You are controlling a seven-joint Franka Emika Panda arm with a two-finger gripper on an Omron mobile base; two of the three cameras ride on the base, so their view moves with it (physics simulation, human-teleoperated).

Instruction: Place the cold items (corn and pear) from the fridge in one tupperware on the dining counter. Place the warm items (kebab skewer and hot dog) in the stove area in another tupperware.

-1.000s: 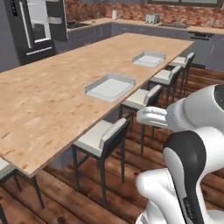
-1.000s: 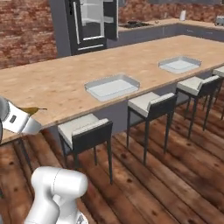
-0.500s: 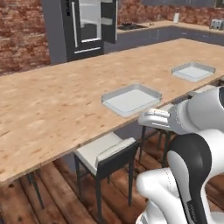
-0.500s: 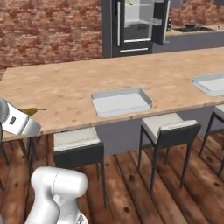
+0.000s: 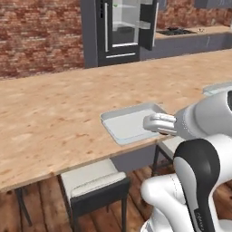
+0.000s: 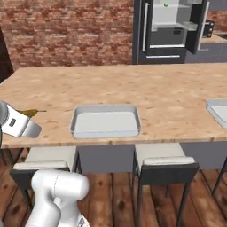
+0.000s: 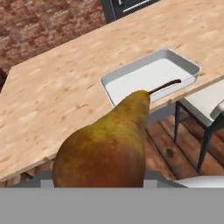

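A brown-yellow pear [image 7: 107,146] fills the lower hand view, stem pointing away, with my gripper [image 5: 152,123] shut on it. The pear's tip [image 6: 30,112] also peeks past the hand at the left of the right base view. It hangs over the near edge of the wood-grain dining counter [image 5: 54,113], just short of an empty grey tupperware [image 7: 151,76] [image 5: 129,124] [image 6: 105,122]. Part of another tupperware [image 6: 217,108] lies further right. Behind the counter the dark fridge [image 6: 173,26] stands open, with a small green thing [image 6: 166,4] on its top shelf. The kebab skewer and hot dog are out of view.
Pale cushioned stools [image 5: 93,181] [image 6: 164,162] [image 7: 201,105] are tucked under the counter's near edge, above a wooden floor. A brick wall [image 6: 66,31] runs behind the counter. Dark cabinets with a stove top [image 5: 174,31] stand at the back right.
The whole scene has slid sideways as the base moved: the fridge and the near tupperware now sit closer to centre. My gripper has stayed shut on the pear.
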